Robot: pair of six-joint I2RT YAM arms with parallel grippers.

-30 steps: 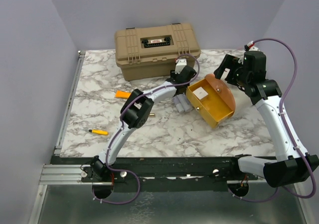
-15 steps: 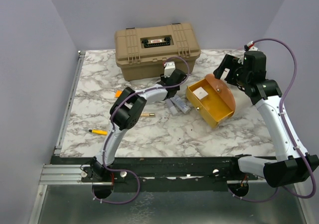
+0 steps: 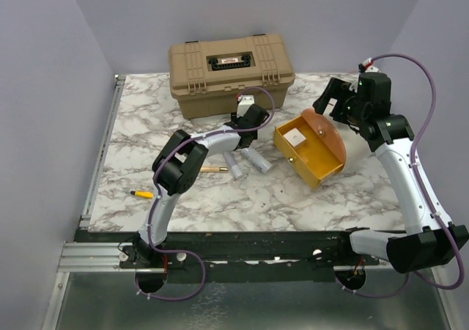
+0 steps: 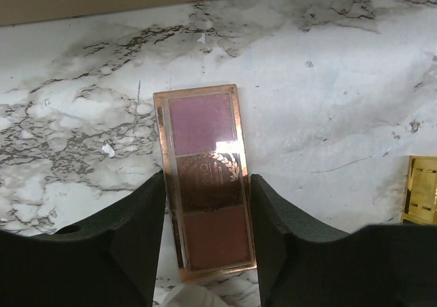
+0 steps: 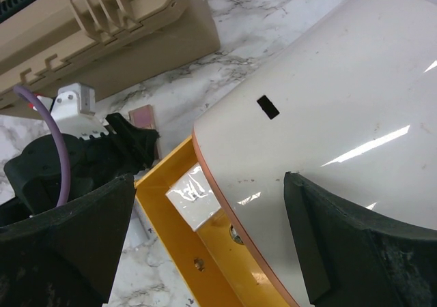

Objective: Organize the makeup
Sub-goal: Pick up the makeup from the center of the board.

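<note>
**A:** Rose-gold palette (image 4: pixel 205 150), three pans, flat on the marble table (image 4: pixel 341 82), just in front of the tan case (image 3: pixel 231 70). Left gripper (image 4: pixel 207 181) straddles it. Fingers (image 4: pixel 136 239) roughly half spread, hard by both long edges. Pinching or only close? Can't tell.

**B:** And the other arm?

**A:** Right gripper (image 5: pixel 210 183) spread wide above the cream pouch (image 3: pixel 311 150) lid, holding nothing.

**B:** How should the pick-up go?

**A:** My judgement: stay centred, squeeze the long edges evenly, lift level. It looks thin and slick, likely to pivot.

**B:** Changes over the last second?

**A:** Left arm swung from beside the pouch toward the case. Pale tubes (image 3: pixel 258 160) sit slightly further left. Orange tube is now hidden behind the elbow.
</note>
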